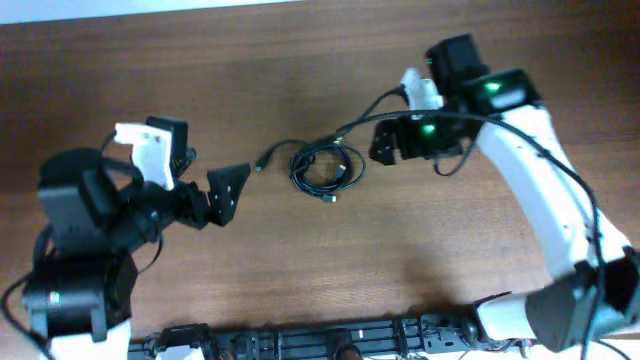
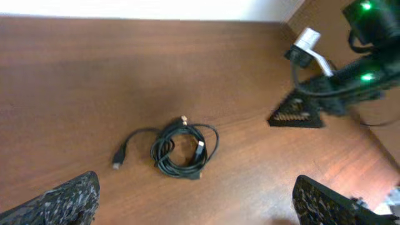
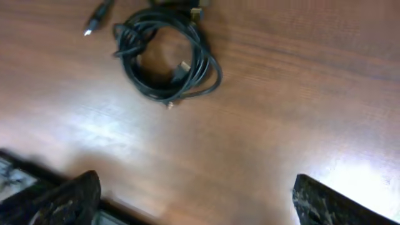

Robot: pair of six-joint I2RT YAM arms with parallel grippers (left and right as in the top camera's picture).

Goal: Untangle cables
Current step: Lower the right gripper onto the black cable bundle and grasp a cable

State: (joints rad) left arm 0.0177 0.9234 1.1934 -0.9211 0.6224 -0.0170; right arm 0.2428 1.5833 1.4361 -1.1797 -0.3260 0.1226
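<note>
The cables [image 1: 325,166] are thin black cords coiled together in a loose ring on the wooden table, with one strand and its plug trailing left. They also show in the left wrist view [image 2: 183,149] and the right wrist view [image 3: 167,59]. My left gripper [image 1: 228,192] is open and empty, left of the coil and apart from it. My right gripper [image 1: 388,141] is open and empty, just right of the coil, above the table. In both wrist views the fingers stand wide apart with only bare table between them.
The wooden table [image 1: 300,260] extends all round the coil. A black rail with fittings [image 1: 330,335] runs along the near edge. My right arm's own thicker black cable [image 1: 365,110] hangs near the coil's far right side.
</note>
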